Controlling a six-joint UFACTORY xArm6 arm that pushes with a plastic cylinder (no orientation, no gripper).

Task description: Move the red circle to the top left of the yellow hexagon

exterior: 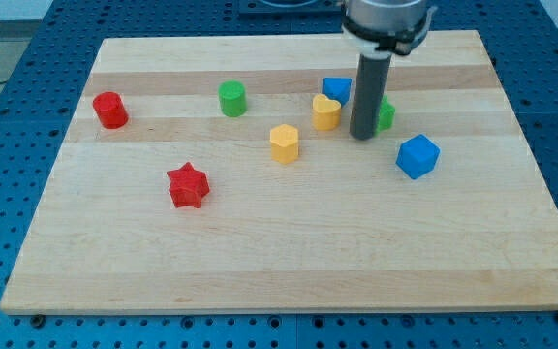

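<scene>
The red circle (110, 110) stands near the board's left edge, toward the view's top. The yellow hexagon (284, 142) stands near the board's middle, well to the right of the red circle. My tip (362, 136) is down on the board to the right of the yellow hexagon, far from the red circle. It sits just right of a yellow heart (325, 111) and hides most of a green block (387, 115) behind the rod.
A green circle (232, 98) stands between the red circle and the yellow hexagon, toward the top. A red star (188, 185) lies below-left of the hexagon. A blue block (336, 89) sits above the heart; a blue cube (418, 156) lies right of my tip.
</scene>
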